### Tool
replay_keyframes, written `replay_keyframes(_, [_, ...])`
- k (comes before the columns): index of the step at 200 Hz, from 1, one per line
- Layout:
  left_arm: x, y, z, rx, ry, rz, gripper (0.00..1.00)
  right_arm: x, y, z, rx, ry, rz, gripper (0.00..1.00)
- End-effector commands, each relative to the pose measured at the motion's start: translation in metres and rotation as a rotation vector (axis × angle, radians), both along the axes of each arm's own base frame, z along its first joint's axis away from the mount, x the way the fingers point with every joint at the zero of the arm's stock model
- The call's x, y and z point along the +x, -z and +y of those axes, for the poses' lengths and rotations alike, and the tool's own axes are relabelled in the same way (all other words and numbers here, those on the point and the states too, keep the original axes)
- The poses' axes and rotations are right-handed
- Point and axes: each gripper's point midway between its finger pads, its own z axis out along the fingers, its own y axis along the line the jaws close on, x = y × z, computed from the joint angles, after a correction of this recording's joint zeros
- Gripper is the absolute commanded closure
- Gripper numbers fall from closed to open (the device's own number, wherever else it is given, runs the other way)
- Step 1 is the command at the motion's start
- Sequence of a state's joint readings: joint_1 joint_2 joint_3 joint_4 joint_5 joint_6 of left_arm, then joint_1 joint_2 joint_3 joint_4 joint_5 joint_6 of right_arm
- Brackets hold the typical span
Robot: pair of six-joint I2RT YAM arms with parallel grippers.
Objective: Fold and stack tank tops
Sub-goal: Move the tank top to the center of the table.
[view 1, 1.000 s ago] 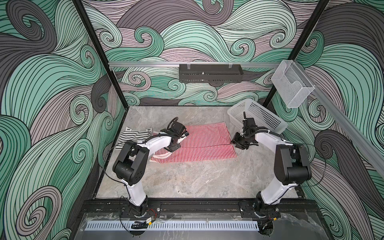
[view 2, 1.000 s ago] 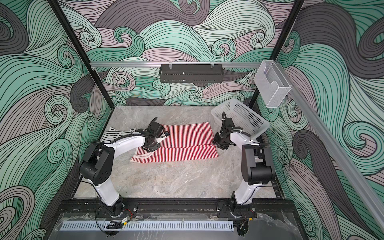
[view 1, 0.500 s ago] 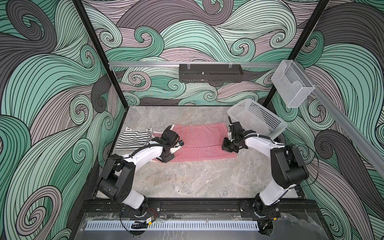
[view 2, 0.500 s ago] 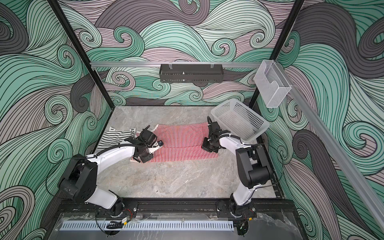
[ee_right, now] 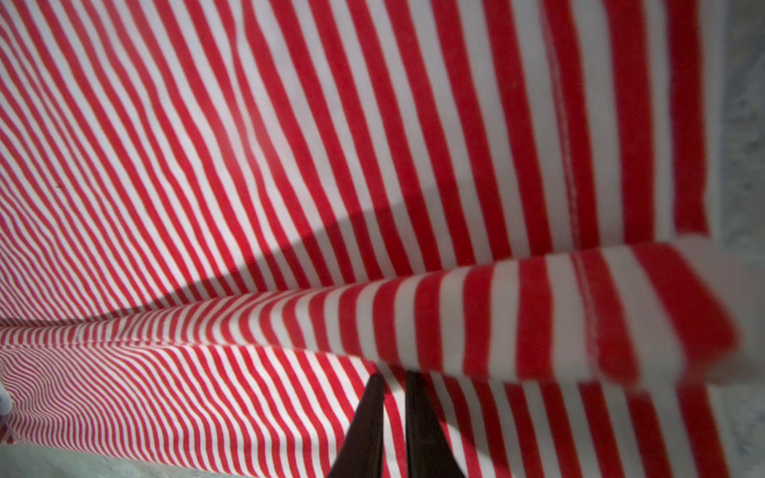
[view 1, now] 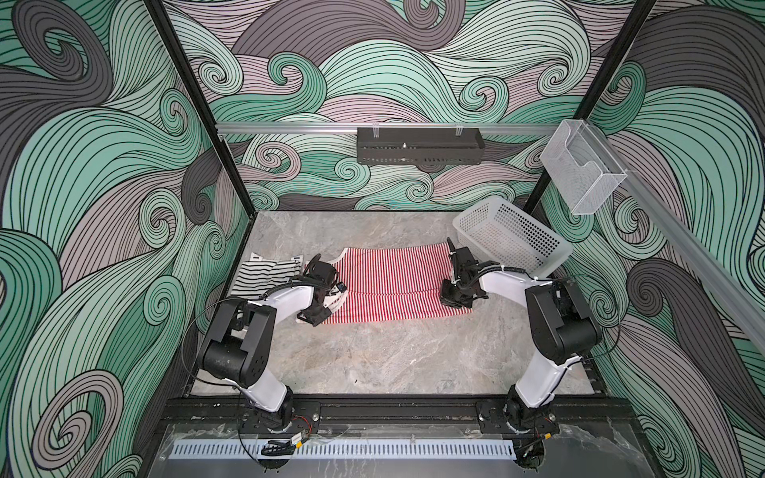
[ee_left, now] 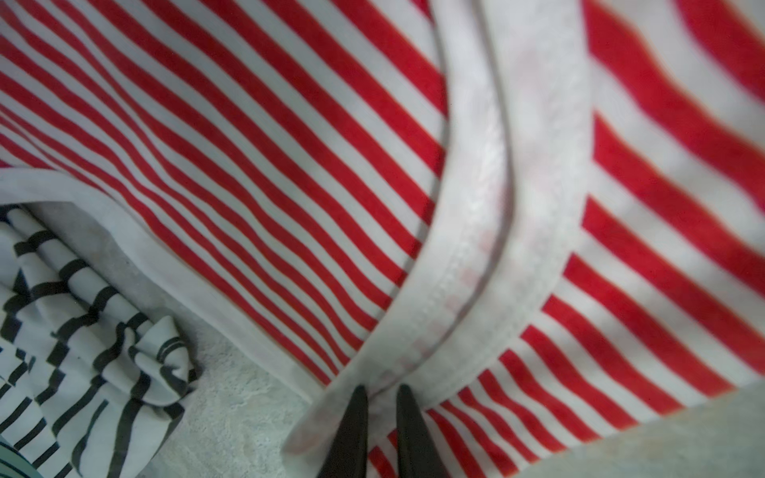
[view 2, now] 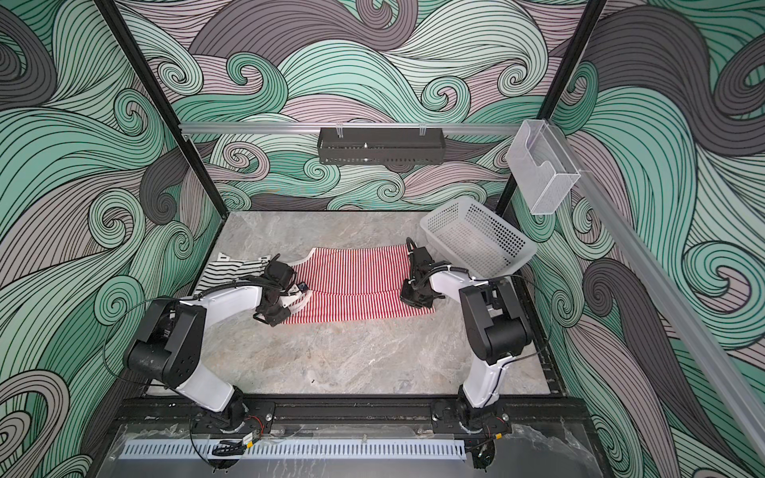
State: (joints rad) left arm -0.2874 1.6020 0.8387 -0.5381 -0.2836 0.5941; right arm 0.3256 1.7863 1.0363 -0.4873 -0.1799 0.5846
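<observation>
Both top views show the red-and-white tank top (view 1: 393, 281) (view 2: 352, 277) spread flat across the middle of the bench (view 1: 393, 364). Its length runs from left to right, and a lengthwise fold line runs along its near part. The black-and-white tank top (view 1: 265, 275) (view 2: 232, 271) lies bunched at the left edge of the bench, just beside the red one's strap end. A white perforated basket (view 1: 517, 244) (view 2: 480, 236) sits tilted in the far right corner. The left gripper (view 1: 313, 318) (view 2: 269, 319) is down at the near left corner of the red-and-white top. The right gripper (view 1: 453, 300) (view 2: 414, 299) is down at that top's right end, near the front of the basket. From this height neither gripper's jaw state can be read.

In the left wrist view, the left gripper (ee_left: 381, 391) has its two dark fingertips (ee_left: 352, 430) almost together, pinching the cream strap (ee_left: 476, 248) of the red-and-white tank top (ee_left: 248, 165). The strap lies doubled, two bands side by side. The black-and-white tank top (ee_left: 82, 372) is crumpled close by, with bare grey bench (ee_left: 232, 397) between the two garments.

In the right wrist view, the right gripper (ee_right: 391, 378) has its fingertips (ee_right: 364, 426) drawn close, clamped on the red-and-white tank top (ee_right: 289, 145). A raised fold (ee_right: 538, 314) of the cloth near its hem meets the tips and casts a shadow on the flat layer below. A strip of bench (ee_right: 741, 124) shows past the hem.
</observation>
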Motion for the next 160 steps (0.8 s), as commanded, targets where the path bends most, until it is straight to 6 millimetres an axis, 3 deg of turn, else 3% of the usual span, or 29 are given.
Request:
replay_keyframes(1, [-0.015,0.014,0.012,0.042,0.006,0.062,0.84,-0.035,0.023,-0.027,-0.127,0.037,0.114,0.83])
replay_keyframes(73, [-0.065,0.006,0.013,-0.006,0.089,0.148,0.85,-0.109,0.019,-0.03,-0.172,0.029,0.21,0.79])
replay_keyframes(123, [-0.113,0.003,0.013,-0.049,0.153,0.269,0.85,-0.164,0.01,-0.027,-0.17,0.016,0.273,0.76])
replay_keyframes(139, [-0.129,0.001,0.014,-0.058,0.177,0.309,0.85,-0.174,0.005,-0.026,-0.168,0.005,0.283,0.74])
replay_keyframes(160, [-0.134,-0.007,0.015,-0.065,0.193,0.298,0.85,-0.174,-0.008,-0.022,-0.137,-0.002,0.246,0.7])
